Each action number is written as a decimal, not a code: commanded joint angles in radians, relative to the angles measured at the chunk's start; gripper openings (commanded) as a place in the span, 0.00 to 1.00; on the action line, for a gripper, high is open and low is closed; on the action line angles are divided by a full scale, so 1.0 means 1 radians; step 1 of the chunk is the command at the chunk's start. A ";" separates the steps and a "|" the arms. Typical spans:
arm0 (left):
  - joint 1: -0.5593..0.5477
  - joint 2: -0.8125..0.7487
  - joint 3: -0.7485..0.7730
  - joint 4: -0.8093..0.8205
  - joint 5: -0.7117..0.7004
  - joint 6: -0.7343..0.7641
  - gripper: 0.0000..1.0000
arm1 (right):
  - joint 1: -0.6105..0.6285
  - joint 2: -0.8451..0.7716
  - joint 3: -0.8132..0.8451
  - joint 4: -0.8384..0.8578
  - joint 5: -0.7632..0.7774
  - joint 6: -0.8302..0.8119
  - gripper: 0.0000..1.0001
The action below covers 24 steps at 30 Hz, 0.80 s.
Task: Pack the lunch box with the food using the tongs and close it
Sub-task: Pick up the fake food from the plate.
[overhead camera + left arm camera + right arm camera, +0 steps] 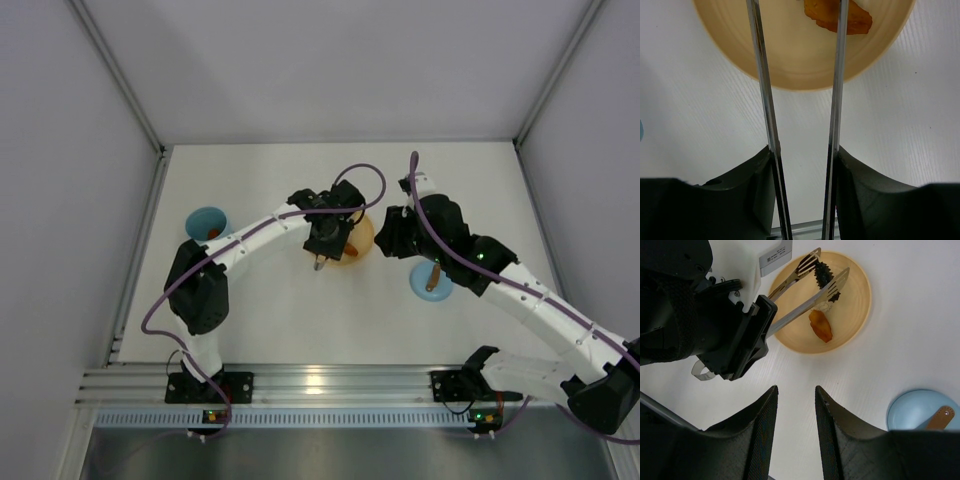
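Left wrist view crops tips of the tongs (766,100)

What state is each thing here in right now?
Light blue round tub: open.
Round blue lid with brown knob: off, knob up.
Silver metal tongs: gripped, tips astride dark food piece.
Orange food piece: lying on round orange plate.
Left gripper: part open on tongs.
Right gripper: open, empty.
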 commanded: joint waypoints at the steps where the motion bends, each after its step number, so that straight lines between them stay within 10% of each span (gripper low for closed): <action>1: 0.006 -0.024 0.029 -0.002 -0.021 0.003 0.48 | -0.001 -0.008 0.033 0.003 0.010 0.000 0.36; 24: -0.014 -0.004 -0.065 0.116 0.002 -0.163 0.51 | -0.003 -0.009 0.018 0.008 0.008 -0.006 0.35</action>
